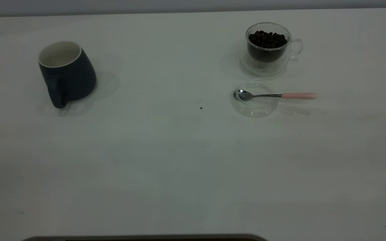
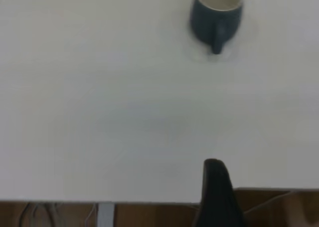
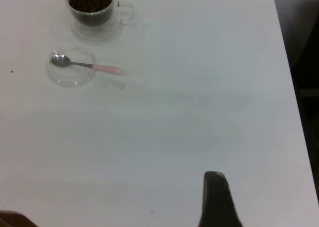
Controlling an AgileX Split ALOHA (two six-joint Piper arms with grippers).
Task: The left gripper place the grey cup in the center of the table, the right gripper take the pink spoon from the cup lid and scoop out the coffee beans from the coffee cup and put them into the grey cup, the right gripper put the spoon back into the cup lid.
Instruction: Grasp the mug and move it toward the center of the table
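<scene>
The grey cup [image 1: 67, 75] stands upright at the table's [image 1: 179, 150] far left, its handle turned toward the near edge. At the far right stands the coffee cup [image 1: 268, 47], holding coffee beans [image 1: 267, 39]. Just in front of it lies the cup lid [image 1: 255, 108], and the pink spoon [image 1: 273, 95] rests with its bowl in the lid and its pink handle sticking out to the right. Neither arm shows in the exterior view. My left gripper [image 2: 214, 172] hangs by the near edge, far from the grey cup [image 2: 215, 18]. My right gripper [image 3: 214, 182] is far from the spoon [image 3: 87, 66] and lid [image 3: 70, 78].
A few dark specks [image 1: 200, 107] lie near the table's middle. The table's right edge [image 3: 289, 87] runs beside my right gripper. Its near edge [image 2: 149, 202] lies under my left gripper, with cables below. A dark rim [image 1: 146, 237] shows at the front.
</scene>
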